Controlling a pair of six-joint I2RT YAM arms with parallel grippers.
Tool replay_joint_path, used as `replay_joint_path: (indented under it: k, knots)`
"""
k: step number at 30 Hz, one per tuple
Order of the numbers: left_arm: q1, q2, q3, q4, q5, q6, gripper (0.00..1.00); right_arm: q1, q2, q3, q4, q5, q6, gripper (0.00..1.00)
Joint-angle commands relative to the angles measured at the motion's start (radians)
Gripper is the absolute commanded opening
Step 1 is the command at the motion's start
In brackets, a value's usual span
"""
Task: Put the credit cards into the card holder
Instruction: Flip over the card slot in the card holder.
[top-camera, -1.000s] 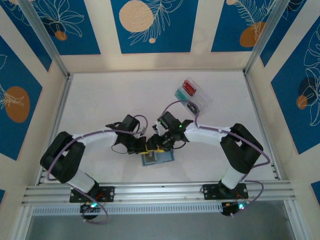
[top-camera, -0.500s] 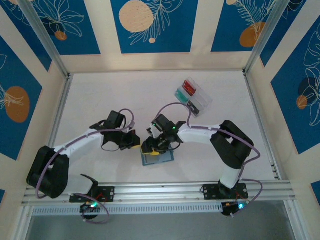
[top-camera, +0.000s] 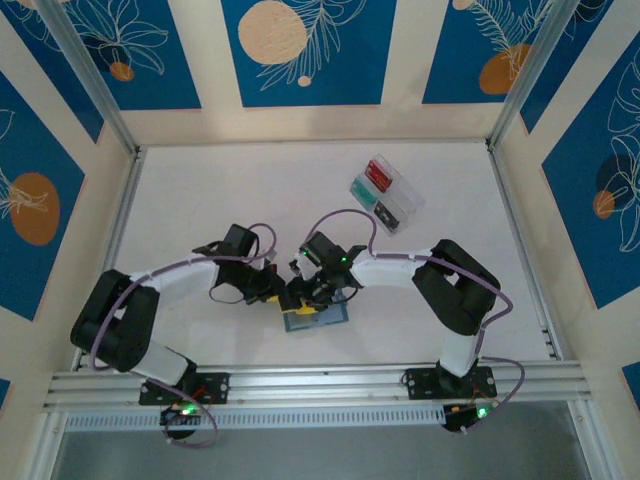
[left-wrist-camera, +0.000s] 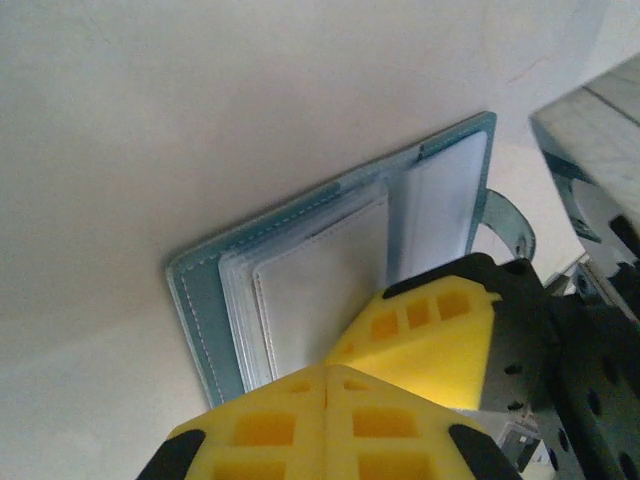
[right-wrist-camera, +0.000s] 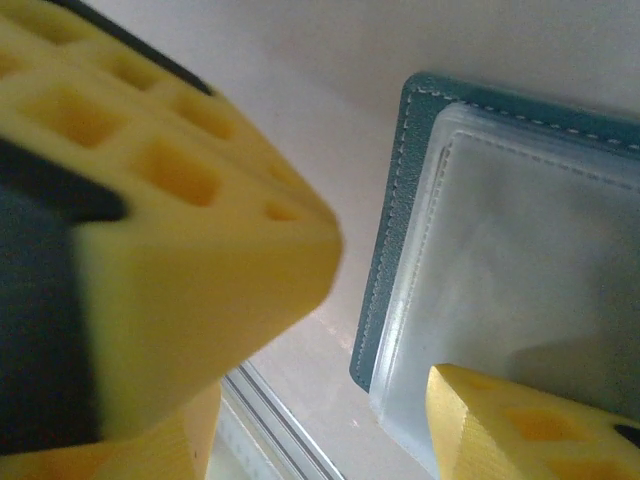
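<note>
Left fingers (top-camera: 279, 293) and right fingers (top-camera: 301, 301) crowd the open card holder (top-camera: 330, 318) on the tabletop (top-camera: 200, 220).
Overhead: they meet at its left end. Left wrist: clenched, empty, over clear sleeves (left-wrist-camera: 320, 285). Right wrist: spread; closing may snag a sleeve.

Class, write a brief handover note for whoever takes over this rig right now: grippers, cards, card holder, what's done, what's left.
Left gripper: shut, beside the card holder.
Right gripper: open, over the card holder's clear sleeves.
Card holder: open, flat on the table.
Red card, teal card and dark card: in the clear tray, far right.
Done: holder opened; no card shows in it.
Left: move the cards into the sleeves.
</note>
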Motion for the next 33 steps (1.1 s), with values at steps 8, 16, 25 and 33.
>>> replay_joint_path:
  k: [8, 16, 25, 33]
  knots:
    - [-0.061, 0.092, 0.041, 0.077, 0.045, -0.033, 0.01, 0.004, 0.033, 0.011, 0.018, -0.045, -0.016, 0.58]
    - [-0.075, 0.131, 0.040, 0.078, 0.021, -0.023, 0.01, 0.004, 0.037, 0.012, 0.028, -0.056, -0.018, 0.58]
    - [-0.080, 0.152, 0.030, 0.007, -0.064, 0.036, 0.00, -0.001, 0.017, 0.033, -0.008, -0.053, -0.041, 0.58]
    - [-0.079, 0.161, 0.009, -0.013, -0.111, 0.081, 0.00, -0.024, -0.114, 0.105, -0.226, 0.053, -0.137, 0.62]
